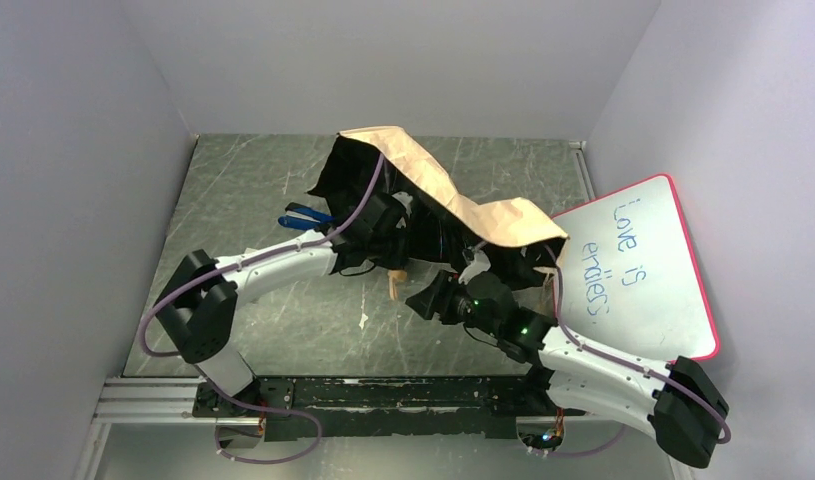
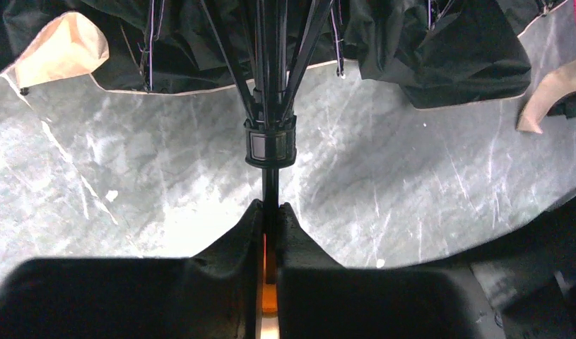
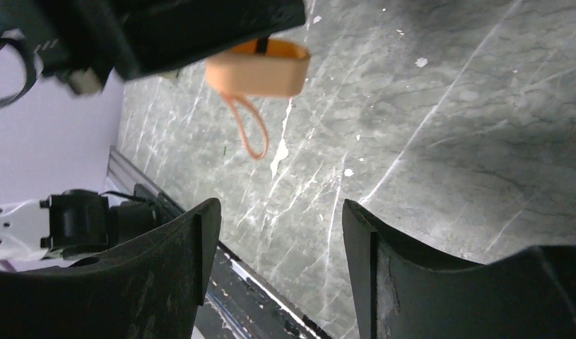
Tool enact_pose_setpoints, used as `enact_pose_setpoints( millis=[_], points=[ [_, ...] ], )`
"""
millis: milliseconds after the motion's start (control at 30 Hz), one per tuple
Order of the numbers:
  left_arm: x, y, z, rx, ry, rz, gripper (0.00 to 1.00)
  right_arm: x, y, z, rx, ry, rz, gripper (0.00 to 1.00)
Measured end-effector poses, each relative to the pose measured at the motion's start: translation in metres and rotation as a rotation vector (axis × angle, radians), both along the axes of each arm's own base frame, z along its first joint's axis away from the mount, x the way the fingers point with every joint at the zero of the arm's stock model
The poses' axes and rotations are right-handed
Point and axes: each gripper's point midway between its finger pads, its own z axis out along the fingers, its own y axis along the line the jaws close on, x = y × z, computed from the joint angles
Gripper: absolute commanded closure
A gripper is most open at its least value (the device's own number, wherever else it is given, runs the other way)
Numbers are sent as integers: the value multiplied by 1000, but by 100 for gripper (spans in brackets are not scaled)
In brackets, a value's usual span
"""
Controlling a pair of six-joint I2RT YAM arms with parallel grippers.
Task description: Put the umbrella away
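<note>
Item, umbrella (image 1: 453,200): held partly open above the far middle of the grey marbled table (image 1: 273,200), its cream canopy crumpled over the black lining, one edge reaching the whiteboard (image 1: 638,260) at the right. Left gripper (image 2: 271,212): jaws pinching the thin dark shaft (image 2: 271,185) just below the ribbed runner, with the tan handle (image 3: 260,67) and its loop cord (image 3: 249,131) sticking out behind. Right gripper (image 3: 274,212): jaws spread wide and holding nothing, hovering over bare table near that handle.
</note>
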Motion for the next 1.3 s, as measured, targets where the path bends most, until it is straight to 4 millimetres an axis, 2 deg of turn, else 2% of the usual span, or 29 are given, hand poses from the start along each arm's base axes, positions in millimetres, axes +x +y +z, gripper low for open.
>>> enact_pose_setpoints(
  millis=[167,200,233,300,400,467,667,833,900,1000,1100,1200,1300],
  points=[
    [15,-5,-1,10,2,16,49,-9,3,5,4,-26,73,33],
    [17,-7,-1,13,-2,12,45,-11,3,4,-1,-28,84,33],
    [18,-7,-2,17,-6,4,29,-12,3,4,-5,-30,93,33],
    [16,-5,-4,40,-4,-13,23,-14,3,5,-15,-35,107,33],
    [11,2,-9,80,5,-42,23,-12,3,14,-22,-55,114,33],
    [6,9,-15,107,10,-62,28,-8,4,25,-20,-79,109,33],
    [-33,45,-36,186,73,-139,56,5,6,59,-37,-142,86,36],
    [-58,67,-47,208,111,-168,67,16,6,100,-49,-221,67,48],
    [-64,72,-51,209,122,-173,66,21,5,115,-48,-254,54,52],
    [-73,78,-54,203,137,-185,56,29,3,133,-49,-298,20,56],
    [-80,76,-50,181,134,-208,44,41,4,134,-68,-301,-18,57],
    [-88,70,-38,145,111,-245,44,52,7,128,-100,-287,-42,57],
    [-96,61,-14,75,63,-294,46,64,8,129,-127,-287,-62,55]
  ],
)
